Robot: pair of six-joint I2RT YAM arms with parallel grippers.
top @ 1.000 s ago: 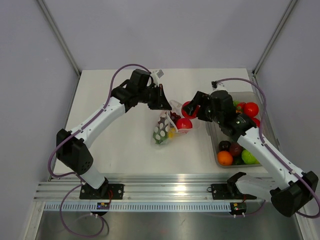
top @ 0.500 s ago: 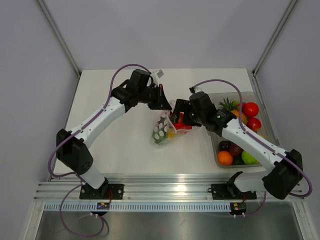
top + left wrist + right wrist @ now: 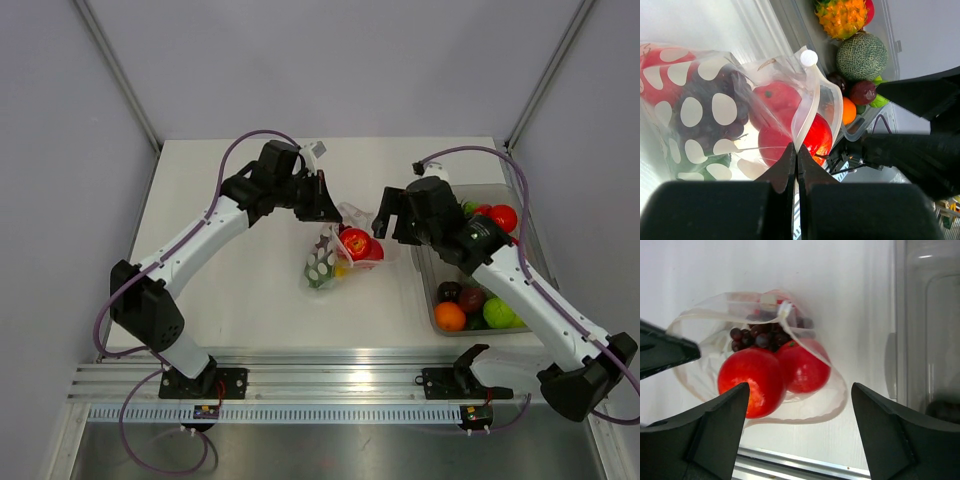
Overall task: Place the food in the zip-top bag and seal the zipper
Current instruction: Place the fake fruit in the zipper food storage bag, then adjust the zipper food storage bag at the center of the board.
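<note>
Mouth edge of the zip-top bag, lying on the tabletop beside the clear tray, is being clenched by the left gripper, while two red round fruits and the grape bunch are being contained inside it beneath the released, wide-open right gripper.
</note>
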